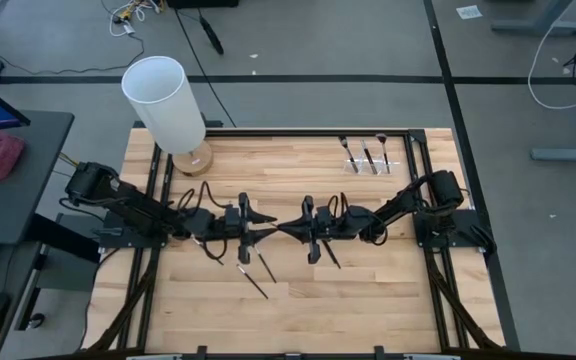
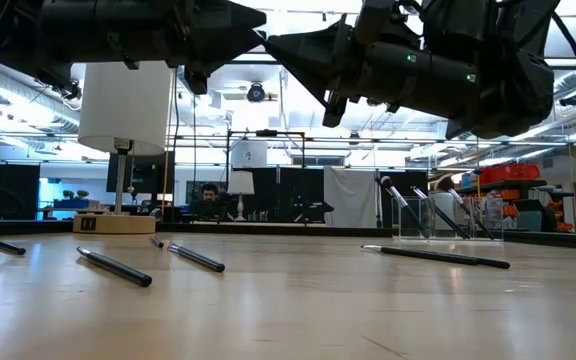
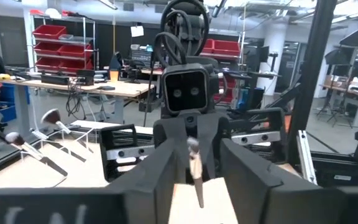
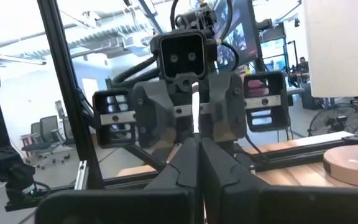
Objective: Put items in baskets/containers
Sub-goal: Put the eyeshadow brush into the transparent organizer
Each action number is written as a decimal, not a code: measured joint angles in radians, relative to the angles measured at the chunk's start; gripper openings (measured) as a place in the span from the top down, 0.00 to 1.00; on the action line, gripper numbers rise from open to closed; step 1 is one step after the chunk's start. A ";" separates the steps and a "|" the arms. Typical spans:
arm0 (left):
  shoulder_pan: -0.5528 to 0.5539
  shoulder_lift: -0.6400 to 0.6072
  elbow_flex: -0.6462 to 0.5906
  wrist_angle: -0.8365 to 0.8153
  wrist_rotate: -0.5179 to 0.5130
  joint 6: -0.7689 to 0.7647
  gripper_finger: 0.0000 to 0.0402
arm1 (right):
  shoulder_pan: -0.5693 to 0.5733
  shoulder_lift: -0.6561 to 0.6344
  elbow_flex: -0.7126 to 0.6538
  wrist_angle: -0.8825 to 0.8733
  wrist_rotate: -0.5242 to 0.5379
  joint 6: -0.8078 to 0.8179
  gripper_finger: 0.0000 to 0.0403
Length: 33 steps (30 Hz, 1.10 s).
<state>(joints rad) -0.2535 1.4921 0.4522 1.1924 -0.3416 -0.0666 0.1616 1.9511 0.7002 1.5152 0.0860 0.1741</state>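
Observation:
Several thin dark makeup brushes lie loose on the wooden table, for instance one (image 1: pixel 254 282) near the middle and one (image 1: pixel 330 254) under my right arm. They also show in the low view (image 2: pixel 114 266) (image 2: pixel 438 256). A clear holder (image 1: pixel 368 164) at the far right has three brushes leaning in it. My two grippers meet tip to tip above the table's middle. My right gripper (image 1: pixel 285 228) (image 4: pixel 197 149) is shut on a brush (image 3: pixel 196 174) that points at my left gripper (image 1: pixel 263 227). My left gripper (image 3: pixel 199 149) is open, one finger on each side of the brush's handle. My right gripper holds the brush by its bristle end (image 3: pixel 192 148), pinched at the free ends of its two shut fingers (image 3: pixel 188 132). The fingers lie level and come from the table's right. The brush is lifted clear of the table, and its handle (image 3: pixel 198 193) reaches out toward my left gripper.
A tall white cylinder on a round wooden base (image 1: pixel 165 98) (image 2: pixel 123 105) stands at the table's far left. Black frame rails (image 1: pixel 416 180) run along the table's sides. The near half of the table has only the loose brushes on it.

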 joint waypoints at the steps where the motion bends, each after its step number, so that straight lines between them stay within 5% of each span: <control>1: 0.000 0.000 0.000 -0.002 0.000 0.000 0.71 | 0.000 0.000 0.000 0.005 0.000 0.000 0.99; 16: 0.017 0.000 0.000 0.005 0.086 -0.003 0.97 | 0.001 0.000 0.001 0.012 -0.027 -0.002 0.99; 25: 0.022 0.001 0.000 -0.044 0.121 -0.020 0.97 | 0.003 -0.016 -0.031 -0.031 -0.026 0.030 0.92; 33: 0.022 0.000 0.000 -0.126 0.124 -0.044 0.97 | 0.006 -0.319 -0.148 -0.559 -0.020 0.135 0.68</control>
<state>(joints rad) -0.2312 1.4921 0.4527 1.0661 -0.2175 -0.1104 0.1673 1.6321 0.5518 0.9566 0.0662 0.3089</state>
